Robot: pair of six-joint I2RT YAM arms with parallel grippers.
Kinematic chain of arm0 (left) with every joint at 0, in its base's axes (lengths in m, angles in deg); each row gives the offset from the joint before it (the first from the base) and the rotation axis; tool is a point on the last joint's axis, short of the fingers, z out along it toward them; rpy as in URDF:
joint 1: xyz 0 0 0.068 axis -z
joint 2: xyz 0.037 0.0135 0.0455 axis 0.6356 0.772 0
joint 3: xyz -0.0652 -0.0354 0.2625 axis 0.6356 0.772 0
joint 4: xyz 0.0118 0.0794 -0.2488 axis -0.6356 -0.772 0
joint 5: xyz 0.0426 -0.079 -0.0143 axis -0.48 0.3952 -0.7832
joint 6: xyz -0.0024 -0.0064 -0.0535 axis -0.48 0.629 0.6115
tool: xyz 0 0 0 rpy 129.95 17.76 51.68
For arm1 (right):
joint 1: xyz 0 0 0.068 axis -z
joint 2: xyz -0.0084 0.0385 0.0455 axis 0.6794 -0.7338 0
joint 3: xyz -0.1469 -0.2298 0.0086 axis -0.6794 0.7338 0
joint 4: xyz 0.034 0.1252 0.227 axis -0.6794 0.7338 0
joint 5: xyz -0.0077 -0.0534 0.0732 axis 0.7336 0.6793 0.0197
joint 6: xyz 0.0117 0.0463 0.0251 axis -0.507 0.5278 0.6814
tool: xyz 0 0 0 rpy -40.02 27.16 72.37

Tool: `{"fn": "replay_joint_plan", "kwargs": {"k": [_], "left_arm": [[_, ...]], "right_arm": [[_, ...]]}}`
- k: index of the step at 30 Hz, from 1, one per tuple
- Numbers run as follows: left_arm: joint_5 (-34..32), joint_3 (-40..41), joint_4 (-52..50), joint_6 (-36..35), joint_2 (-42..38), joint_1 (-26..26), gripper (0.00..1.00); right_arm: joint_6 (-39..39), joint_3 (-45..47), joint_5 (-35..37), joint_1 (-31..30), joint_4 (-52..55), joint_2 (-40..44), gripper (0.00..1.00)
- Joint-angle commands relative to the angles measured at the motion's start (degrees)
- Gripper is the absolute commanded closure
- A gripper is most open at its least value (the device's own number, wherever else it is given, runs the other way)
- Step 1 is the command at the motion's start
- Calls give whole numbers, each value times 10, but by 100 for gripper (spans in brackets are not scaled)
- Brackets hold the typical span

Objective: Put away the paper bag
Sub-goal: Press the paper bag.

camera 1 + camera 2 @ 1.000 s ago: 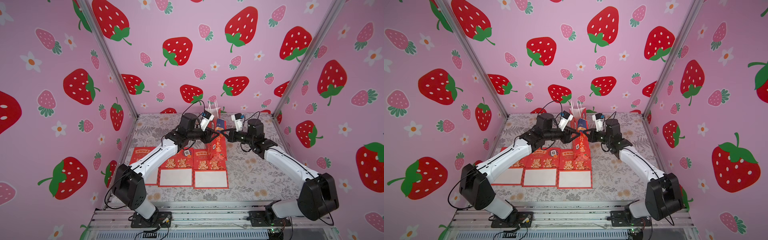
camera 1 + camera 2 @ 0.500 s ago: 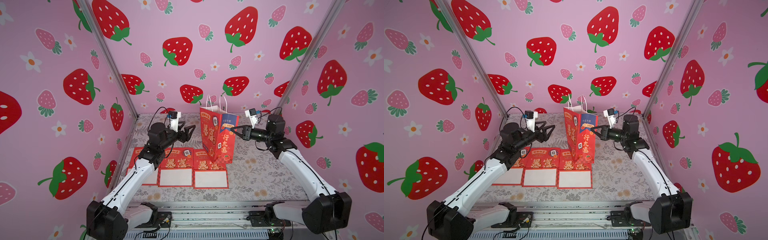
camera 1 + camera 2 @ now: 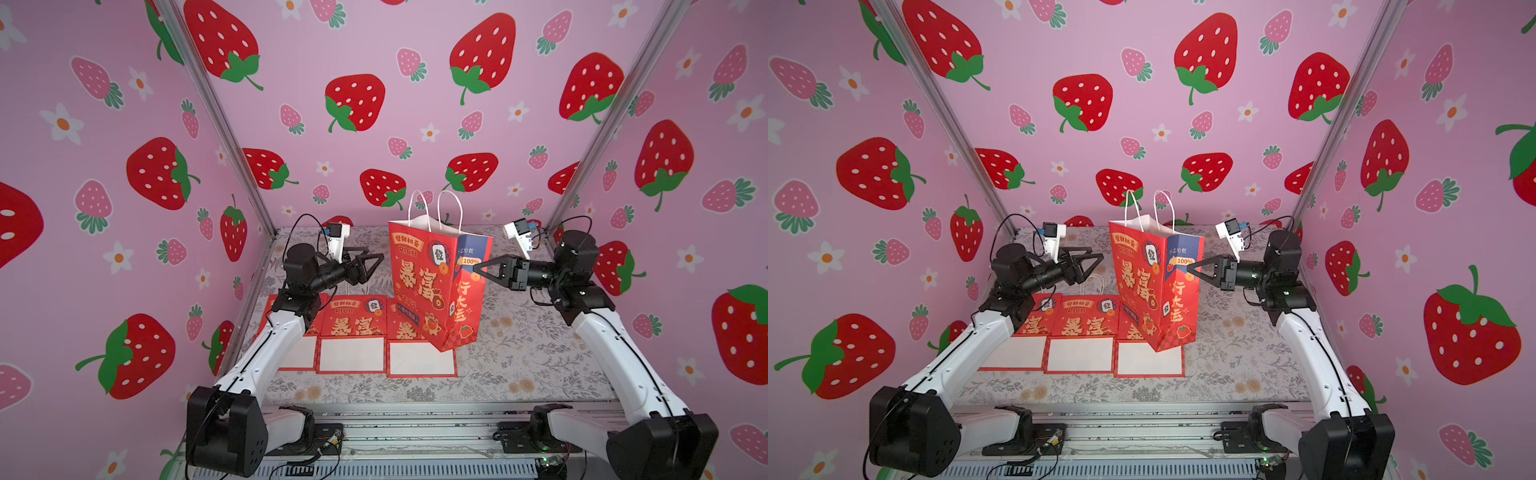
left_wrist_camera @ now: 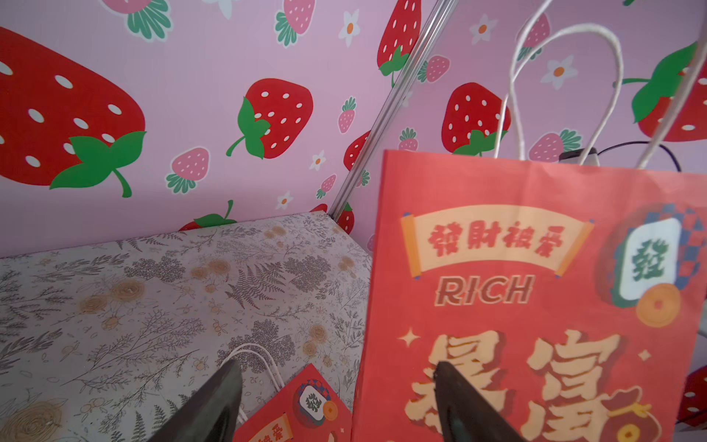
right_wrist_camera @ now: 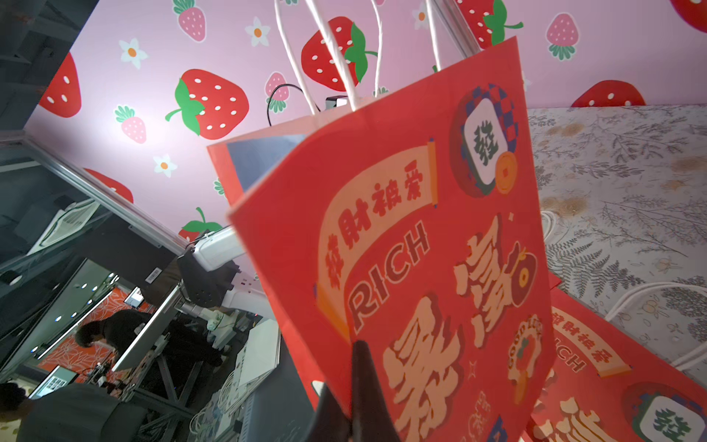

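A red paper bag (image 3: 432,286) is held up off the table at centre frame, long axis vertical, white handles up, gold lettering reading "RICH". The right gripper (image 3: 478,268) pinches the bag's side edge shut. The left gripper (image 3: 376,261), jaws apart, hangs just beside it, holding nothing.

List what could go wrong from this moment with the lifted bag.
1. Only the right gripper pinches the lifted paper bag, at one side edge, so the bag may tip or crease.
2. The left gripper is open and apart from it, giving no support.
3. Its base hangs above the flat bags, so it could swing.
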Motion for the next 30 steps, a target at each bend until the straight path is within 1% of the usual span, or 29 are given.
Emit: {"fn": "replay_joint_plan", "kwargs": {"k": [1,4,7,16,19,21,27,30], "left_arm": [[79,-16,65,41,19,-4,21],[111,-18,104,72,29,-4,23],[144,-26,119,92,29,-3,26],[176,-28,153,120,-5,8,41],[181,-36,152,124,-9,17,52],[181,-40,148,121,-15,22,61],[178,-41,144,119,-32,27,77],[176,-41,134,112,-37,27,88]], "right_arm": [[34,3,-44,1,-48,16,100],[32,3,-53,-10,-51,26,100],[25,-1,-57,-27,-49,30,100],[21,-9,-56,-41,-44,19,100],[20,-12,-51,-47,-44,14,100],[20,-14,-47,-48,-42,13,100],[19,-14,-43,-52,-42,13,100],[21,-16,-35,-52,-42,10,100]]}}
